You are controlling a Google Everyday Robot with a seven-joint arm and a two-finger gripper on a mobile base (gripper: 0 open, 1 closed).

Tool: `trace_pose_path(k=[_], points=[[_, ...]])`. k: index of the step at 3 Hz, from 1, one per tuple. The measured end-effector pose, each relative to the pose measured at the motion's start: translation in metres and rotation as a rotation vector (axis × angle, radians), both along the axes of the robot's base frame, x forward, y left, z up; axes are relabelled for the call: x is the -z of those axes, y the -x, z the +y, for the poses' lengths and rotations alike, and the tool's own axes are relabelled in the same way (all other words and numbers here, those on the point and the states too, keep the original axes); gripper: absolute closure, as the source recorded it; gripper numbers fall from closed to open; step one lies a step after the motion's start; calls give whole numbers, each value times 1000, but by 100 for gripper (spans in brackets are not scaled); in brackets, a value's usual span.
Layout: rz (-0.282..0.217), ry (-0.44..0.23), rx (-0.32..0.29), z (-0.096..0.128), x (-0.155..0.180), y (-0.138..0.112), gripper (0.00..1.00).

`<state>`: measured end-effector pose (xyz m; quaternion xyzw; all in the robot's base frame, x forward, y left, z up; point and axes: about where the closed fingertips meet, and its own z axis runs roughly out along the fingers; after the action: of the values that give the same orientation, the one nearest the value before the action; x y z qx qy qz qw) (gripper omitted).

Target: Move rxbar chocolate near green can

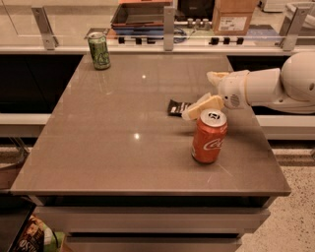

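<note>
Across the middle of the view, a broad grey-brown desk (123, 162) with a glossy top and two small light glints. Behind its far edge, a lower counter with a dark tray (140, 12) and a cardboard box (234, 15), well apart from everything on the desk.

From the right edge, a white robot arm (275, 86), stretched out level over the desk's right side. At its tip, the end effector (198, 95), above the right-centre of the desk, its two cream fingers spread apart and nothing clamped between them. Upper finger (216, 75) pointing toward the far side; lower finger (203, 105) angled down to the left, overlapping the right end of the bar. Contact with the bar impossible to judge.

Just beside and in front of that lower finger, an upright red Coca-Cola can (209, 137), silver top up.

At the far left corner of the desk, the green can (99, 50), upright, near the edge.

Flat on the desk right of centre, the rxbar chocolate (176, 107), black with white lettering, its left part showing, close behind the red can and well apart from the green can.
</note>
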<state>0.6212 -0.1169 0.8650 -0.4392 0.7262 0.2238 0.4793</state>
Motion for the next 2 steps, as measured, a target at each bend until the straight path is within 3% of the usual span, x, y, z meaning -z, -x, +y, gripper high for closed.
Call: trace_pose_path(k=[2], points=[[56, 126, -22, 17, 14, 5, 0]])
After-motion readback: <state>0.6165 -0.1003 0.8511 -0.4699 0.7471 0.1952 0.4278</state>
